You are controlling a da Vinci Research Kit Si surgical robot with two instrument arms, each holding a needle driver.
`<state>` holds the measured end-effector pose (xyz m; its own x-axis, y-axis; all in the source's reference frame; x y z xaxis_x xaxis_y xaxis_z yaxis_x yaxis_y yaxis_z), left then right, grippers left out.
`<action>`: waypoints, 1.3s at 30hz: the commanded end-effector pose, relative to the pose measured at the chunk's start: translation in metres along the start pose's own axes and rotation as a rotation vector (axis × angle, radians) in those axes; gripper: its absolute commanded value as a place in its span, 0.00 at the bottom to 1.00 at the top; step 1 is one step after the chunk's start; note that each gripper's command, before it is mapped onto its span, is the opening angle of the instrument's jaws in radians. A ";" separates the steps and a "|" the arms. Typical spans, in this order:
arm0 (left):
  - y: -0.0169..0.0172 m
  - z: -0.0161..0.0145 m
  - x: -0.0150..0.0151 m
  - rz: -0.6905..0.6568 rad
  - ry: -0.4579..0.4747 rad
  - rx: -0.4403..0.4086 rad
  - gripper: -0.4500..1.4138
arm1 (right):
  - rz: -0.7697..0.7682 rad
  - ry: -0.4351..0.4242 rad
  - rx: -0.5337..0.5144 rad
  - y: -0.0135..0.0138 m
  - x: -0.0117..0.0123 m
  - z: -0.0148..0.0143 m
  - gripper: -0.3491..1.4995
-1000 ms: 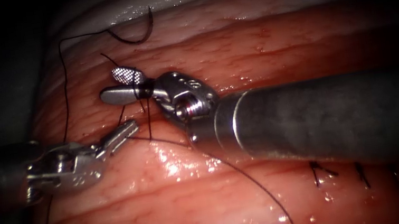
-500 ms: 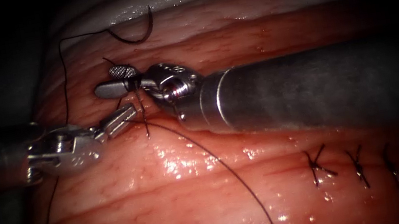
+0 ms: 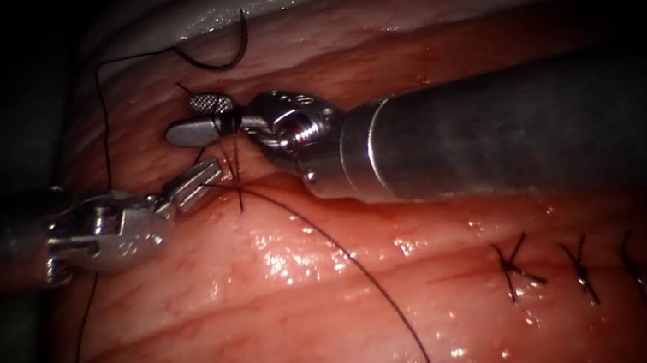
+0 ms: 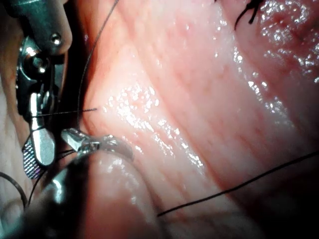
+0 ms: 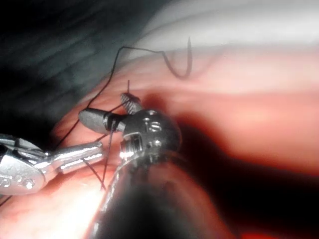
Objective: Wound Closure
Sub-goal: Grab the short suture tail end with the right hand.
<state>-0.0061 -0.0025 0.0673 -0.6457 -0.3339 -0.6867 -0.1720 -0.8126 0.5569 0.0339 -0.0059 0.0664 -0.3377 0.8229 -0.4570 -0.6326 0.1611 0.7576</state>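
Right silver needle driver (image 3: 197, 119): jaws spread, dark thread (image 3: 354, 267) crossing the gap near the hinge. Left silver needle driver (image 3: 198, 182): jaws pressed together on thread. Curved dark needle (image 3: 221, 55) lying free on glistening pink tissue (image 3: 279, 336) above, not embedded. Three knotted black stitches (image 3: 580, 266) finished at right; this stitch seemingly unfinished.

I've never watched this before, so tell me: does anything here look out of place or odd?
One thing stands out: the curved needle lies loose on the tissue at the far edge, held by neither tool. The right tool has open jaws with thread across them; the left tool is shut on thread. The three finished stitches look tidy.
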 end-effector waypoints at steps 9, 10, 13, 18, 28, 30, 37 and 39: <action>0.0002 0.0015 0.0004 0.000 0.008 -0.009 0.00 | -0.010 -0.002 -0.029 0.0001 -0.0011 0.0007 0.94; 0.0002 0.0015 0.0004 0.000 0.008 -0.009 0.00 | -0.012 -0.008 -0.035 0.0002 -0.0012 0.0011 0.94; 0.0001 0.0016 0.0003 -0.001 0.014 -0.010 0.00 | -0.020 -0.018 -0.050 0.0007 -0.0017 0.0024 0.95; 0.0000 0.0016 0.0000 0.000 0.015 -0.016 0.00 | -0.039 -0.052 -0.045 0.0007 -0.0027 0.0036 0.93; 0.0004 0.0012 0.0000 0.006 0.014 -0.024 0.00 | -0.038 -0.053 -0.048 0.0002 -0.0027 0.0030 0.66; 0.0007 0.0010 0.0001 0.009 0.012 -0.025 0.00 | -0.039 -0.049 -0.075 -0.0002 -0.0029 0.0026 0.04; 0.0008 0.0000 0.0003 0.020 0.011 -0.032 0.00 | -0.084 -0.076 -0.145 -0.0010 -0.0029 0.0014 0.00; 0.0008 -0.0003 0.0003 0.021 0.012 -0.033 0.00 | -0.091 -0.079 -0.151 -0.0012 -0.0029 0.0008 0.00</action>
<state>-0.0056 -0.0036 0.0668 -0.6408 -0.3559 -0.6802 -0.1322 -0.8217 0.5544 0.0355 -0.0081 0.0667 -0.2209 0.8506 -0.4771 -0.7571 0.1588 0.6337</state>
